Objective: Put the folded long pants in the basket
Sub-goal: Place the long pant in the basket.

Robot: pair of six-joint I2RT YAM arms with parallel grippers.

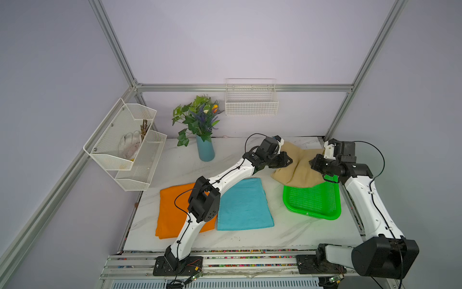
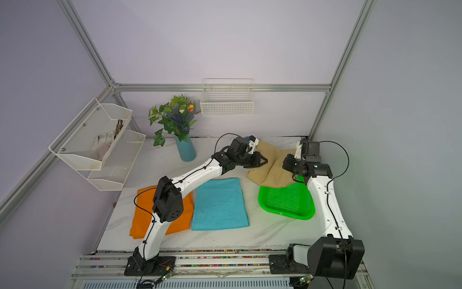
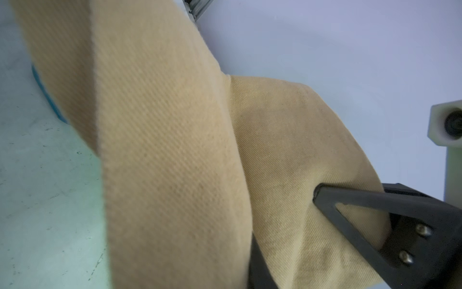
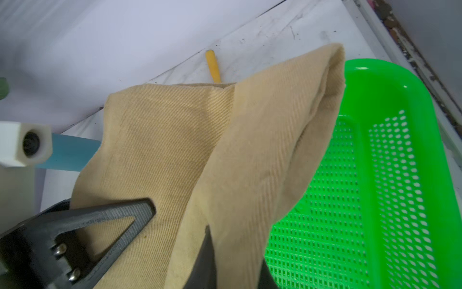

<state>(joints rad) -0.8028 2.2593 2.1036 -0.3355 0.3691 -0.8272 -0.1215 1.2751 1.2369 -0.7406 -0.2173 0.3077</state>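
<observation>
Pale lilac walls (image 1: 225, 37) are framed by silver aluminium profiles (image 1: 245, 88). A white wire-grid basket (image 1: 251, 105) hangs on the back rail, a white two-tier mesh rack (image 1: 125, 145) at the side. The white marble-patterned bench (image 1: 287, 232) carries a teal cylindrical vase with green plants (image 1: 205, 150).

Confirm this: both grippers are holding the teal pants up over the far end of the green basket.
Not the teal ones. The left gripper and right gripper are holding the tan pants up over the far end of the green basket; the teal pants lie flat on the table. Both top views show it.
</observation>
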